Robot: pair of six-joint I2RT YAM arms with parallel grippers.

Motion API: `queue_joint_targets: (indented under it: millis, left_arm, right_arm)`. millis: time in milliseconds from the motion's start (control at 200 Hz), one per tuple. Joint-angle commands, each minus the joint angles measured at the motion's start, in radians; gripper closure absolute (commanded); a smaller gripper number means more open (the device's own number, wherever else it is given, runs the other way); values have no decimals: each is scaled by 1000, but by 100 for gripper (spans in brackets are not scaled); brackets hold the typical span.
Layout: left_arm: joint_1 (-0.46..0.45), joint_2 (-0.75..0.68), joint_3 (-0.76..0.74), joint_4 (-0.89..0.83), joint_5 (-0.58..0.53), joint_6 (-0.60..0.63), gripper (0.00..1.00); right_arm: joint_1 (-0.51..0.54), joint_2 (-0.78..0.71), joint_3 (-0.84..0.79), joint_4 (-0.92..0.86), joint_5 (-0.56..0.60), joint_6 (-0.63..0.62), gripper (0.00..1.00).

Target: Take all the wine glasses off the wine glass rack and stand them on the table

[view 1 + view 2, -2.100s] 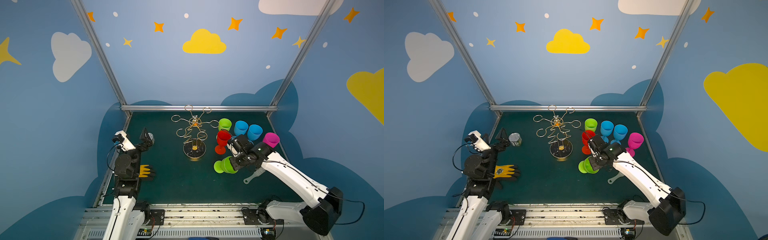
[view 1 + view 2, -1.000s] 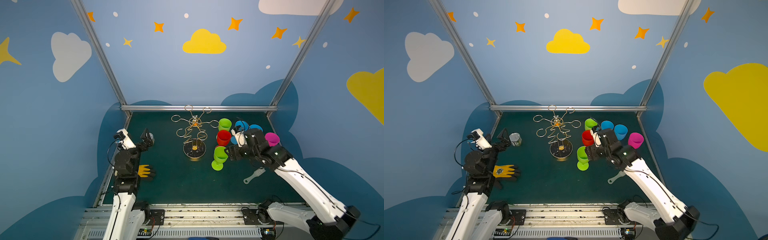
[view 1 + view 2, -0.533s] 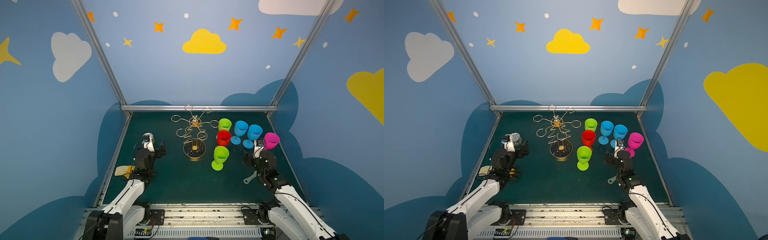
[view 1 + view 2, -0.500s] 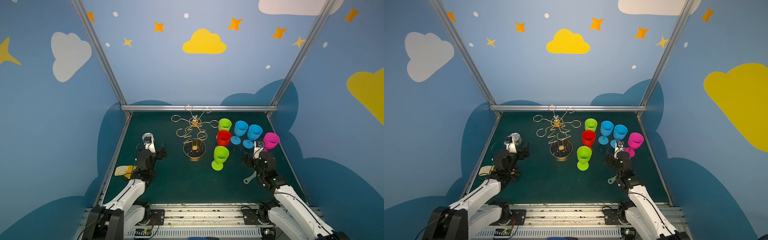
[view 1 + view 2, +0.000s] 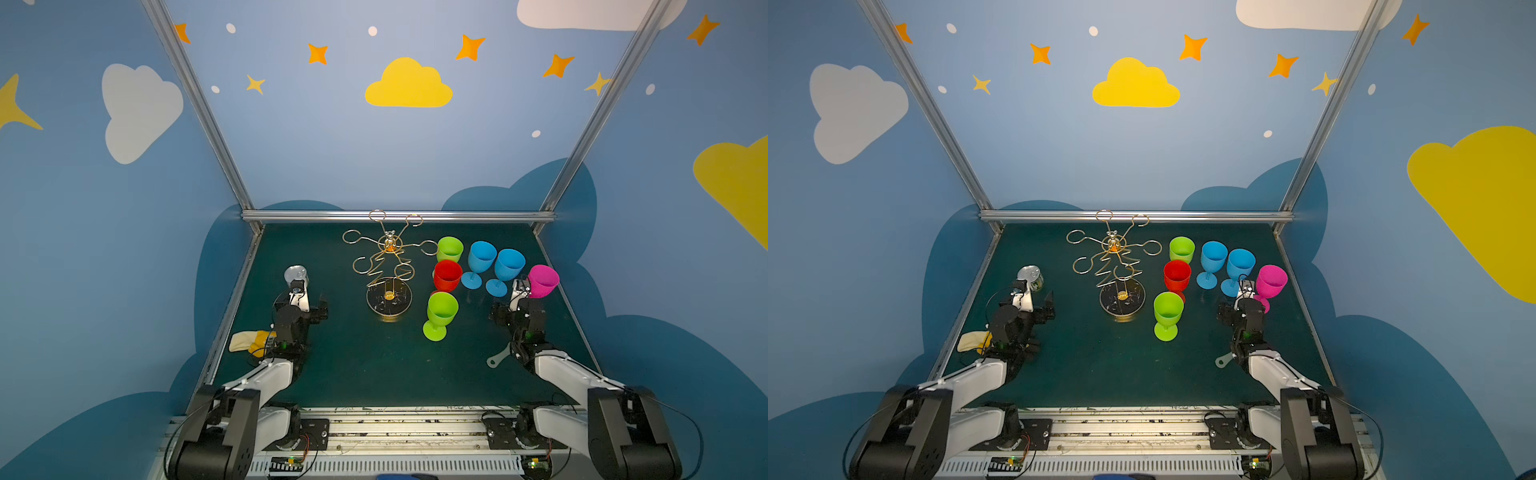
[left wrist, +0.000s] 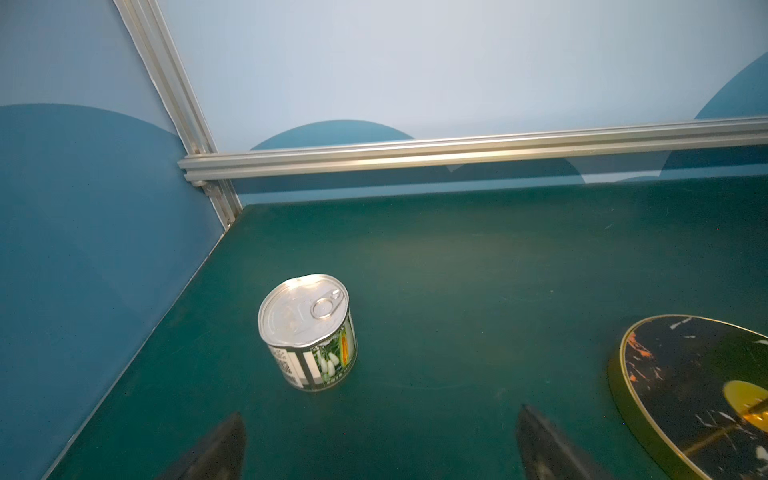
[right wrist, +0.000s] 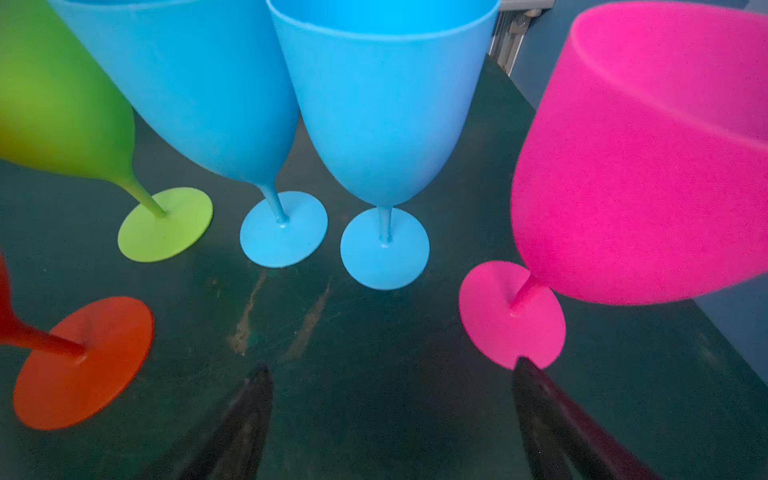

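The gold wire wine glass rack point(image 5: 388, 266) point(image 5: 1115, 266) stands mid-table on its round dark base point(image 6: 698, 395), and nothing hangs on its loops. Several wine glasses stand upright on the mat to its right: a green one point(image 5: 441, 311) nearest the front, then red point(image 5: 448, 275), another green point(image 5: 449, 249), two blue point(image 7: 386, 124) and pink point(image 7: 644, 166). My right gripper point(image 7: 390, 365) is open and low, with one fingertip just in front of the pink foot. Well left of the rack, my left gripper point(image 6: 380, 415) is open and empty.
A tin can point(image 6: 307, 332) stands close ahead of the left gripper, near the left wall. A yellow glove point(image 5: 249, 340) lies by the left arm. A grey flat metal tool point(image 5: 496, 359) lies beside the right arm. Aluminium rails edge the back and sides.
The right gripper has let go of the front green glass, now upright, and moved right toward the pink one. The left arm has dropped low and swung in from the left edge.
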Motion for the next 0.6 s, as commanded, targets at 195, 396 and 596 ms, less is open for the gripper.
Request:
queue_joint_targets:
  millis: [195, 396, 596]
  left_arm:
    - [48, 356, 31, 327, 70, -4, 0]
    - [51, 278, 84, 110, 57, -12, 0]
    - [54, 273, 93, 89, 47, -20, 0]
  right_arm:
    - [-2, 190, 53, 161, -37, -30, 11]
    - [22, 174, 42, 148, 12, -16, 11]
    - [31, 178, 49, 137, 29, -18, 11]
